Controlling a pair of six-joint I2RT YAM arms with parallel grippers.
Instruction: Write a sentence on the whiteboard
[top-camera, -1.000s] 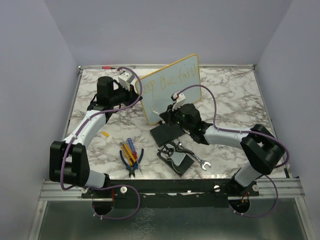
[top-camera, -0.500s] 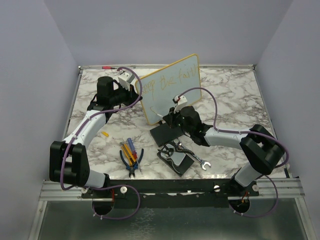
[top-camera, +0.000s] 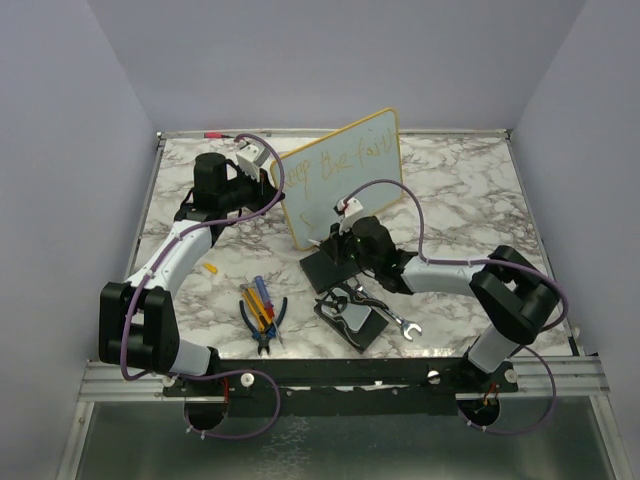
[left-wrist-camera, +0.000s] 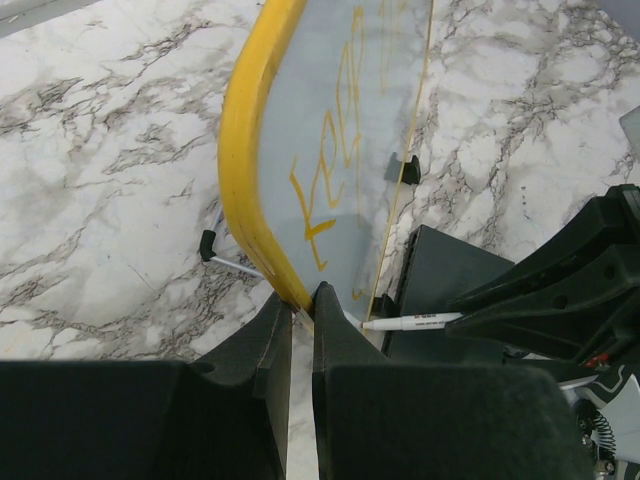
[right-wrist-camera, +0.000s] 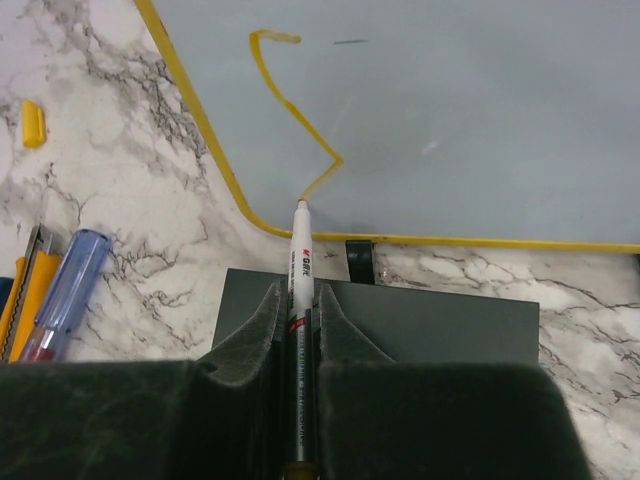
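The whiteboard stands tilted on the marble table, yellow-framed, with orange writing "keep the faith" on its top line. My left gripper is shut on the board's left yellow edge. My right gripper is shut on a white marker; its tip touches the board's lower left, at the end of an orange S-shaped stroke. The marker also shows in the left wrist view. The right gripper sits low before the board.
A flat black pad lies under my right gripper. Pliers, screwdrivers, a wrench and a black clamp block lie at the front. A small yellow piece lies left of the board.
My right gripper has moved left and down along the board's lower part with the marker, drawing the start of the second line. The left arm has not moved.
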